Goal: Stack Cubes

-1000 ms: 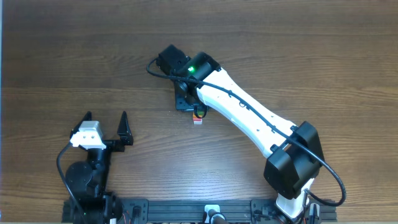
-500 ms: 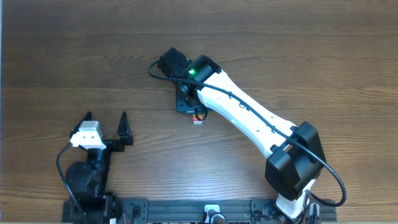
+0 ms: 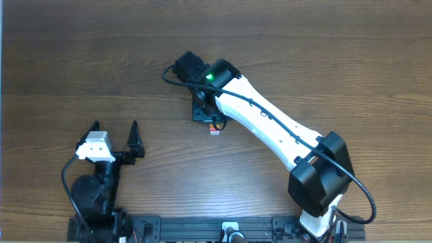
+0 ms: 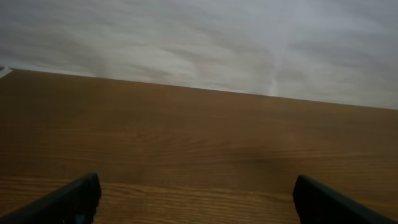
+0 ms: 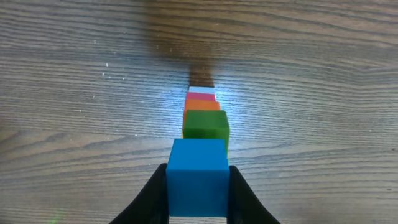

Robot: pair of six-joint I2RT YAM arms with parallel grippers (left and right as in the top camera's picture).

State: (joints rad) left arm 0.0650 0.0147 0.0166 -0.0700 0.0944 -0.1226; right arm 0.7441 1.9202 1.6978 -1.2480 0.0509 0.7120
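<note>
Right end effector (image 5: pixel 198 182) clamps the blue cube (image 5: pixel 198 177) above the green cube (image 5: pixel 206 126) (stack's top), apparently aligning it for placement; left end effector (image 3: pixel 114 125) sits splayed open.

My work surface is a brown wood-grain table (image 3: pixel 81 54). One column of cubes (image 5: pixel 201 106) stands directly on it near the centre, under my right arm. The pale cube (image 5: pixel 200 91) at the column's foot touches the wood; red, orange and green sit above it. A dark shadow (image 5: pixel 200 78) falls on the wood just beside the foot.
</note>
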